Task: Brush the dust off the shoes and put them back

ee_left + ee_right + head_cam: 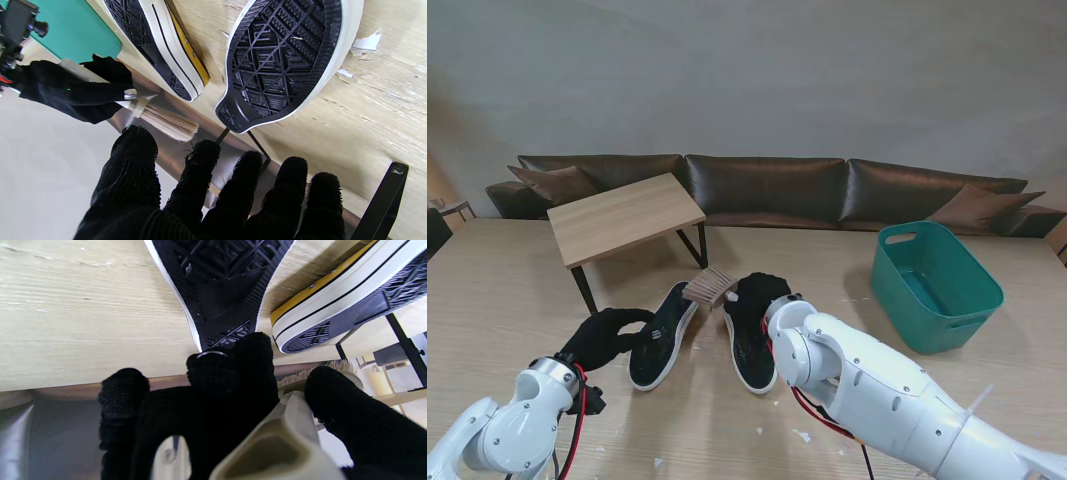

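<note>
The right hand (757,300) grips the brush (708,285), bristles hovering between two sole-up sneakers – left sneaker (662,335), right sneaker (749,345) (both on the table). The left hand (605,335), fingers spread and empty, holds still by the left sneaker – likely to steady it before sweeping.
</note>
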Controlling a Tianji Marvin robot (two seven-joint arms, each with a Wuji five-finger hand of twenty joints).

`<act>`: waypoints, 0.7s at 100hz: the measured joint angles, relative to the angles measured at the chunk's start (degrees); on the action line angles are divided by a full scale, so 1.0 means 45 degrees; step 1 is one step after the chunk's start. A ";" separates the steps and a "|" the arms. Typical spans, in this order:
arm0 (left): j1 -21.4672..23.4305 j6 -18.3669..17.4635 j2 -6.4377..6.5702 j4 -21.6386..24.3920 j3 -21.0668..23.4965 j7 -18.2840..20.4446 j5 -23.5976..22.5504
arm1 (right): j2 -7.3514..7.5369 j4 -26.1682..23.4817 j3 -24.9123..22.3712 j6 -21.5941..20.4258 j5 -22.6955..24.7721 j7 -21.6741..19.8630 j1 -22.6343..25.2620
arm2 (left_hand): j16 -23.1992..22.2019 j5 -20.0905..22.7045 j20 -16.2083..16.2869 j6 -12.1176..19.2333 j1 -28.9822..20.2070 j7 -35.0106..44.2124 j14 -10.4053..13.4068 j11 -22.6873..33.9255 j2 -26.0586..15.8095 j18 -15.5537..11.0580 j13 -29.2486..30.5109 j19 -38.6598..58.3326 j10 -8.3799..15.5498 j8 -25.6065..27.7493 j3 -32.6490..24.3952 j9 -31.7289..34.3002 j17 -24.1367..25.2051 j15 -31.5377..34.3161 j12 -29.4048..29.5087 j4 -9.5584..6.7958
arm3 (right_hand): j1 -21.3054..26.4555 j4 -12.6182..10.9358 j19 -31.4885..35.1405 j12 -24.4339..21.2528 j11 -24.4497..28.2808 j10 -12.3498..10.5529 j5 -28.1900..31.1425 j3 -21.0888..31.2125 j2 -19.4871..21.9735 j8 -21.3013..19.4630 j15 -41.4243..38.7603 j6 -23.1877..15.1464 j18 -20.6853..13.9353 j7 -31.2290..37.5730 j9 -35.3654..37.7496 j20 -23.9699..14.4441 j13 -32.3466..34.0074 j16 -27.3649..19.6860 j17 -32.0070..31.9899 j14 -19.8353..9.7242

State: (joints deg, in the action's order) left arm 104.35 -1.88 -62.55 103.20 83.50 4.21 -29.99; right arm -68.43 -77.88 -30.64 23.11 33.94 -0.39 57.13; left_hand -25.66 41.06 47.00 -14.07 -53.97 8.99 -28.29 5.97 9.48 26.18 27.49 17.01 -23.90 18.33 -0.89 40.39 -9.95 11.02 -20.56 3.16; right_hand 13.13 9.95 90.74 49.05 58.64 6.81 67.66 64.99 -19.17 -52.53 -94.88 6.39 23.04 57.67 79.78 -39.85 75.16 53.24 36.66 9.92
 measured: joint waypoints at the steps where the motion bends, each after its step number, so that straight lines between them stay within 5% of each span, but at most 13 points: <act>1: 0.0000 -0.0003 -0.0001 0.0000 0.0000 -0.0006 -0.0001 | -0.0032 0.0076 0.0045 0.0007 -0.0009 0.0028 -0.0046 | 0.0000 0.0000 0.0000 0.0000 0.0000 0.0000 0.0000 0.0000 0.0000 0.0000 0.0000 0.0000 0.0000 0.0000 0.0000 0.0000 0.0000 0.0000 0.0000 0.0000 | 0.0000 0.0000 0.0000 0.0000 0.0000 0.0000 0.0000 0.0000 0.0000 0.0000 0.0000 0.0000 0.0000 0.0000 0.0000 0.0000 0.0000 0.0000 0.0000 0.0000; 37: 0.0120 -0.0054 -0.0016 0.0049 0.0110 -0.0163 -0.0022 | -0.1195 0.2271 0.1343 0.0308 -0.0727 0.0680 -0.1257 | 0.0000 0.0000 0.0000 0.0000 0.0000 0.0000 0.0002 0.0000 0.0000 -0.0001 0.0000 0.0000 0.0000 0.0000 0.0000 0.0000 0.0000 0.0000 0.0000 -0.0001 | 0.0000 0.0000 0.0000 0.0000 0.0000 0.0000 0.0000 0.0000 0.0000 0.0000 0.0000 0.0000 0.0000 0.0000 0.0000 0.0000 0.0000 0.0000 0.0000 0.0000; 70: 0.0162 -0.0054 -0.0018 0.0083 0.0149 -0.0153 -0.0022 | -0.1357 0.2398 0.1934 0.0338 -0.0645 0.0338 -0.1406 | 0.0000 0.0000 0.0000 -0.0006 0.0000 0.0000 0.0003 0.0000 0.0000 -0.0001 0.0000 0.0000 0.0000 0.0001 0.0000 0.0000 0.0000 0.0000 0.0000 -0.0001 | 0.0000 0.0000 0.0000 0.0000 0.0000 0.0000 0.0001 0.0000 0.0000 0.0000 0.0000 0.0000 0.0000 0.0000 0.0000 0.0000 0.0000 0.0000 0.0000 0.0000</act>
State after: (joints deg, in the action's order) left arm 105.08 -2.12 -62.64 103.58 84.17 3.52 -30.08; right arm -74.54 -67.09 -21.93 24.63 31.04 1.13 50.80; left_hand -25.66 41.06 47.00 -14.10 -53.97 8.99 -28.28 5.97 9.48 26.18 27.49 17.01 -23.90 18.33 -0.89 40.39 -9.95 11.03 -20.56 3.16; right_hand 13.13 9.95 90.74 49.05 58.64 6.81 67.66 64.99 -19.17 -52.53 -94.88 6.39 23.04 57.67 79.78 -39.85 75.16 53.25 36.66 9.92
